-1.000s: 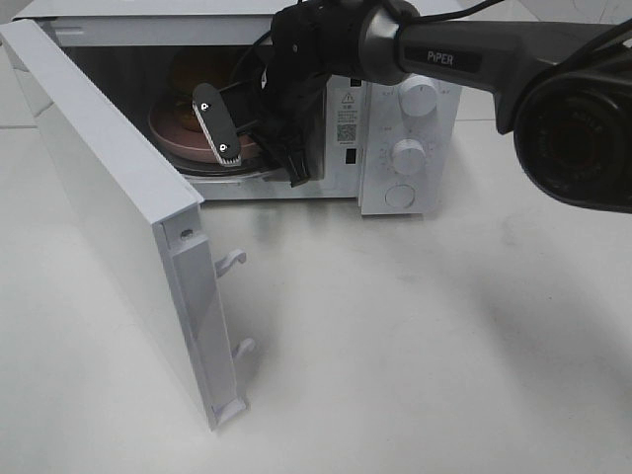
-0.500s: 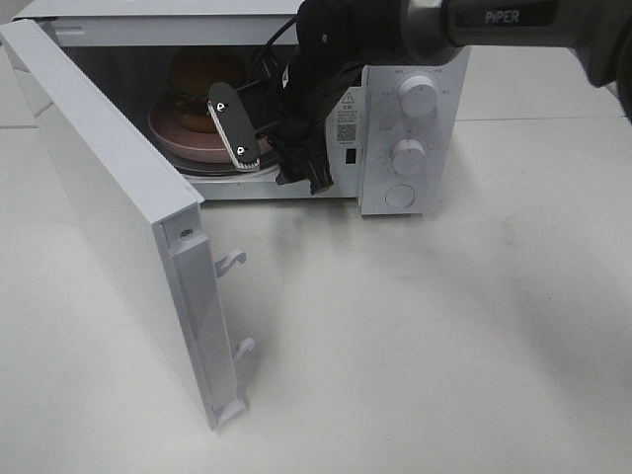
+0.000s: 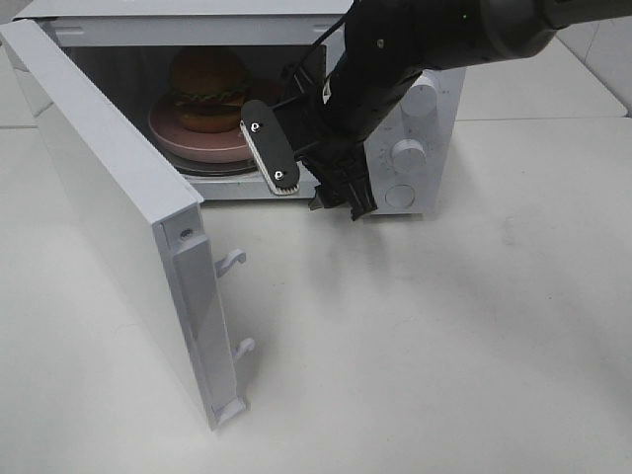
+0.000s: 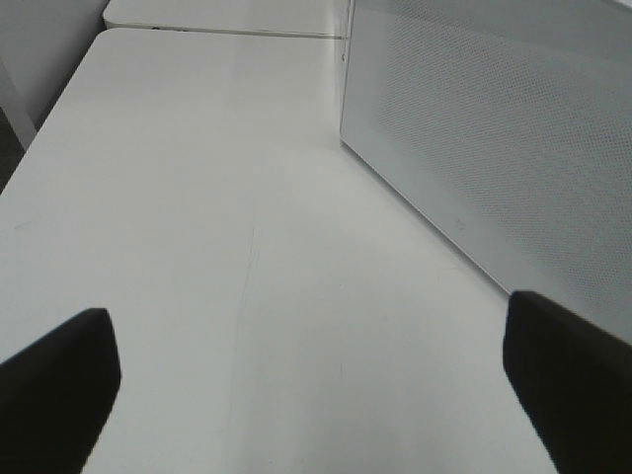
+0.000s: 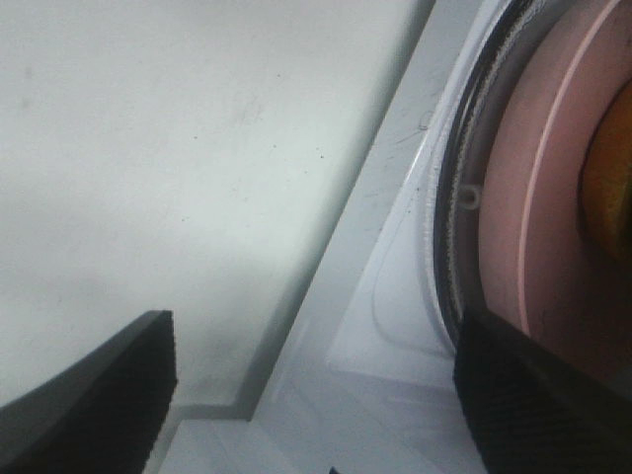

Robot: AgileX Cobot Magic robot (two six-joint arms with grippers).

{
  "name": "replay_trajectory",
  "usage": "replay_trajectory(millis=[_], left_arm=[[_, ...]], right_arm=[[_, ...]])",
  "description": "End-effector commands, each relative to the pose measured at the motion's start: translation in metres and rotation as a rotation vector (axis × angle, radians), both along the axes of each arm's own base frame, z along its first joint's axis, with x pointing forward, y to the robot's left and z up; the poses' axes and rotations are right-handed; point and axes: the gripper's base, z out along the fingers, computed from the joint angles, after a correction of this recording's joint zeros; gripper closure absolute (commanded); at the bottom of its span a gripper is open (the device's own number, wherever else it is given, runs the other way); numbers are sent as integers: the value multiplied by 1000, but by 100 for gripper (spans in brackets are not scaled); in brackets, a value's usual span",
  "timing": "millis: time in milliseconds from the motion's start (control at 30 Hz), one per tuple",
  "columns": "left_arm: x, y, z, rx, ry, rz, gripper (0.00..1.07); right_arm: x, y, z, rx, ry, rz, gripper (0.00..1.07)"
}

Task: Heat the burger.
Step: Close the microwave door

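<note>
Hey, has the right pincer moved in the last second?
Yes. The right pincer has backed out of the microwave's opening, forward and rightward, leaving the burger inside.

Robot lab / test bench, not a home kitchen. Evidence:
- black multi-joint robot arm with loose cabling reaching in from the far right
- lone white microwave with door swung open to the left and round dials on the right, parked straight on a plain white table
- that surface is bare, matte and scuffed, bench-style
- seam on the far right, where a second white slab butts up
- left wrist view: another white table pushed against the far edge of this one, a grey wall at the side
- flat, even overhead lighting and soft shadows, typical of an indoor workroom
</note>
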Motion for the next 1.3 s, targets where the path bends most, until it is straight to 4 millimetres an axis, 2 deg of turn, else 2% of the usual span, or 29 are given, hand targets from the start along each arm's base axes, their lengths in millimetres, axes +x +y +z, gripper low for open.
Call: replay_trajectory(millis=[33, 300, 733, 900, 967, 1067, 1133, 1300], left_arm=[[-2, -1, 0, -3, -18, -3, 9], [-2, -1, 0, -3, -18, -3, 9], [-2, -1, 0, -3, -18, -3, 9], [-2, -1, 0, -3, -18, -3, 9], [-2, -1, 0, -3, -18, -3, 9], [-2, -1, 0, -3, -18, -3, 9], [-2, -1, 0, -3, -18, -3, 9], [-2, -1, 0, -3, -18, -3, 9]], right_arm=[[-9, -5, 7, 2, -4, 4, 32], [-43, -28, 29, 62, 16, -92, 32], [-89, -59, 42, 160, 90, -293, 32], [-107, -72, 50, 261, 142, -464, 32], [-119, -80, 53, 326, 186, -588, 32], [-127, -85, 55, 351, 226, -670, 32], [-139, -93, 56, 386, 287, -805, 32], [-154, -105, 60, 380, 345, -944, 32]])
